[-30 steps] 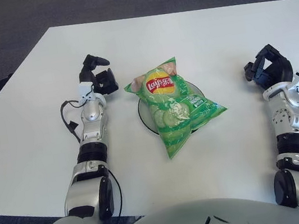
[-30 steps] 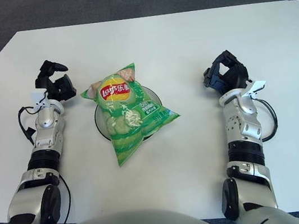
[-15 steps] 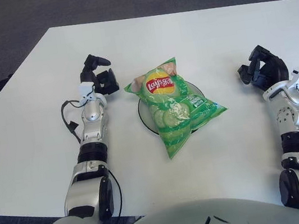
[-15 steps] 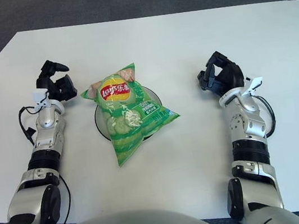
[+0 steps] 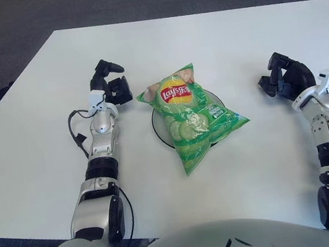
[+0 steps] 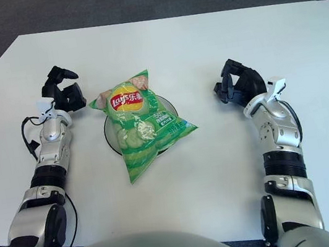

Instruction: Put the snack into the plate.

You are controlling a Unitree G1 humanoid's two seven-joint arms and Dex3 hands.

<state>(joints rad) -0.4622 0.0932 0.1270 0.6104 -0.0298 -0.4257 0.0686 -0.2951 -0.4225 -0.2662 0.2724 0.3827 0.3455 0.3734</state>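
1 green chip bag [image 5: 189, 115] lying across the dark-rimmed plate [image 5: 158, 126], between 2 empty hands, left hand [image 5: 112, 86] just beside it with fingers loosely spread, right hand [image 5: 283, 77] well off to the other side, loosely open too

Silver-grey jointed metal arms with black ring joints end in a black three-fingered left robot hand [image 5: 110, 86] and right robot hand [image 5: 283, 77]; black cables loop beside each wrist.

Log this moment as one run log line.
snack bag: lying on plate | left hand: open, left of bag | right hand: open, right of bag
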